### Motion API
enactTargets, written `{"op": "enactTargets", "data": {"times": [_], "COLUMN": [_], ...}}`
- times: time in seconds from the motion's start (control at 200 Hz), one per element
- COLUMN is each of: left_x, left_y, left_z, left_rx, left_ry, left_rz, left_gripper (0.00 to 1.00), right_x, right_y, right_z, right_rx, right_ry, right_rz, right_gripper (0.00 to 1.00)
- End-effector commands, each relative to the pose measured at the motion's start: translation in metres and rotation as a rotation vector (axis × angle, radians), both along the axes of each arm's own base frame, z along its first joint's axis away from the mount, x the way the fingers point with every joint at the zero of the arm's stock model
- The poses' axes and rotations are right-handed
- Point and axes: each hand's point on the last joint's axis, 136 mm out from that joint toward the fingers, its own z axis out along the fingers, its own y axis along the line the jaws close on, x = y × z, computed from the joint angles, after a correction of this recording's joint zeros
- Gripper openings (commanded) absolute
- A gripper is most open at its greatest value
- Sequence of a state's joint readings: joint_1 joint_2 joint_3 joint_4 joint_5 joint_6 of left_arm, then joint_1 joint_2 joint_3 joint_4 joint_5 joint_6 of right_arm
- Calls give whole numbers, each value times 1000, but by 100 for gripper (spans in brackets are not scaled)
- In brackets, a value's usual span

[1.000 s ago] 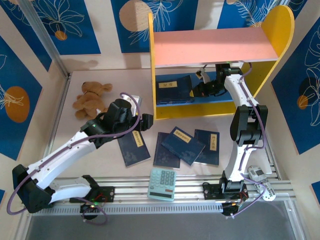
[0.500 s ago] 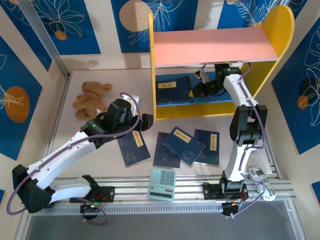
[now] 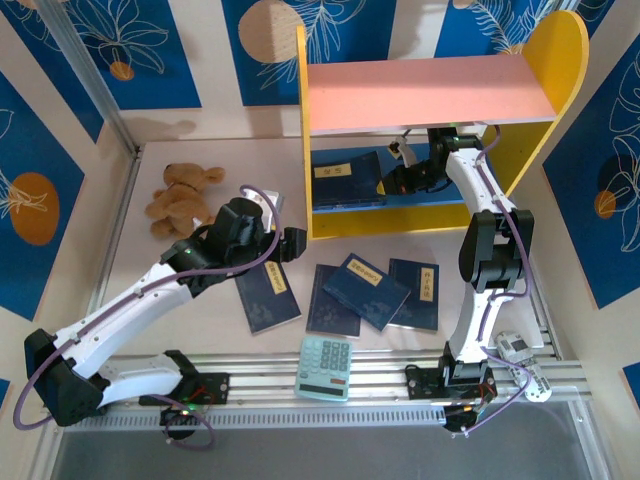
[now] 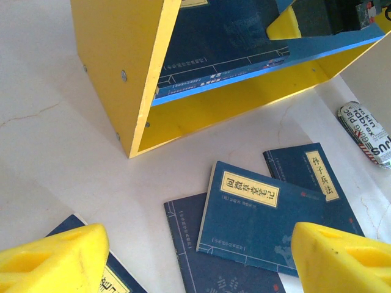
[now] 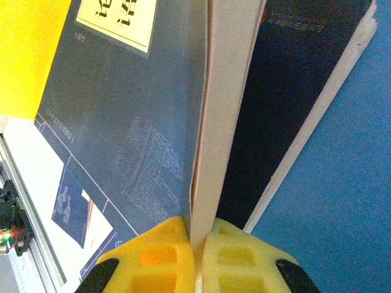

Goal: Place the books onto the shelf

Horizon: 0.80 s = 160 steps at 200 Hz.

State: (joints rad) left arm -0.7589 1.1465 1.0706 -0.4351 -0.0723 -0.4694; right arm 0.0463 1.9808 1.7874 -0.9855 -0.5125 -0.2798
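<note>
Your right pincer (image 3: 398,180) is together, clamped on the thin edge of a book (image 5: 134,110). This is inside the shelf (image 3: 430,90), on its blue lower board, at mid-frame in the top view. In the right wrist view the yellow pads (image 5: 165,256) nearly meet around it, so judge these books as thin, light softcovers. They will likely sag if held by one corner, and the smooth cover may slip. Bite deep along the spine or a long edge, not a corner.

Your left pincer (image 3: 287,244) stands apart, holding nothing, over the lone book (image 3: 268,297) left of centre on the bench (image 3: 220,150). Three more books (image 3: 415,293) overlap at lower centre. Lying flat, they give the pads little to get under. The top book (image 4: 244,210) of the three rests across its neighbours. Its raised edge looks like the easiest place to take hold.
</note>
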Motion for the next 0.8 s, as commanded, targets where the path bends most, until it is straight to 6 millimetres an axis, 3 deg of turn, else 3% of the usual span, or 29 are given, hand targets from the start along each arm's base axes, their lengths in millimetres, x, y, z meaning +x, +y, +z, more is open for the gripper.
{"op": "enactTargets", "data": {"times": [0.0,0.69,0.795], "left_x": [1,2,2], "left_y": [8,7,6], "left_z": [9,11,11], "left_rx": [-2,5,7], "left_ry": [-19,-24,-22], "left_rz": [19,11,9], "left_gripper": [79,79,79], "right_x": [-4,9,12], "right_y": [7,-2,-7], "right_z": [-3,-4,-1], "right_rx": [6,-13,-18], "right_ry": [20,17,3], "right_rz": [36,-44,-68], "right_gripper": [0,29,37]}}
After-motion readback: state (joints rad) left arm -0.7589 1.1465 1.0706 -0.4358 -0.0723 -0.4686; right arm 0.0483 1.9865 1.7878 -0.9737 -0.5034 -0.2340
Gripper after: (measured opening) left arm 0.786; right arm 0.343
